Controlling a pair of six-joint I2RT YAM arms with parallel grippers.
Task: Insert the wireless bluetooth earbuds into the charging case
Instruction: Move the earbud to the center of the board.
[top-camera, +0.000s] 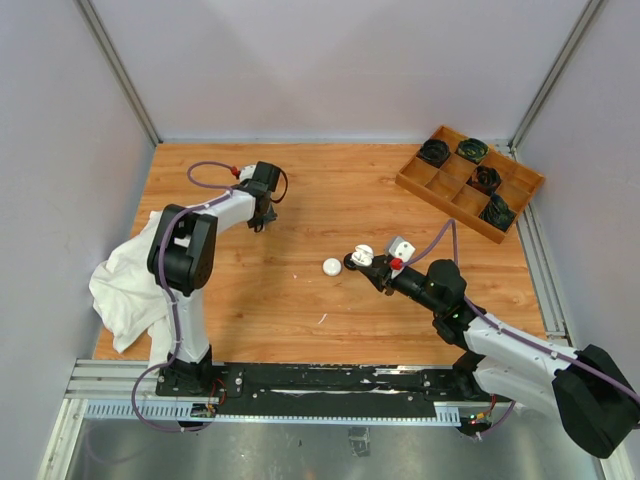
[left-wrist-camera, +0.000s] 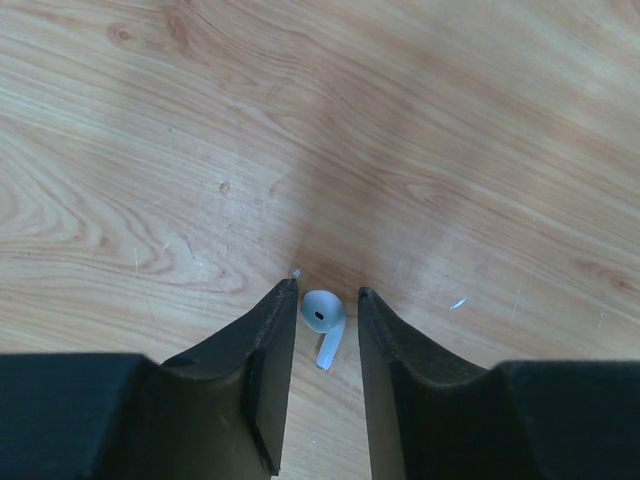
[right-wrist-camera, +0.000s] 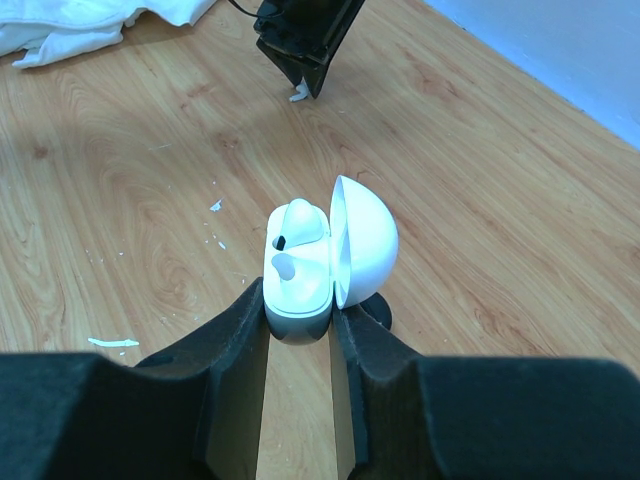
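A white earbud (left-wrist-camera: 322, 320) lies on the wooden table between my left gripper's (left-wrist-camera: 328, 292) open fingers, its stem pointing back toward the wrist. The jaws stand low on either side of it without clamping it. In the top view the left gripper (top-camera: 260, 222) points down at the table's back left. My right gripper (right-wrist-camera: 298, 300) is shut on the base of a white charging case (right-wrist-camera: 300, 270) with its lid (right-wrist-camera: 365, 245) open. One white earbud (right-wrist-camera: 302, 220) sits in the case. In the top view the right gripper (top-camera: 368, 264) holds the case near the table's middle.
A round white puck (top-camera: 331, 266) lies just left of the held case. A black disc (right-wrist-camera: 385, 312) shows under the case. A wooden compartment tray (top-camera: 420, 190) with coiled black cables (top-camera: 434, 151) stands back right. A white cloth (top-camera: 125, 285) lies at the left edge.
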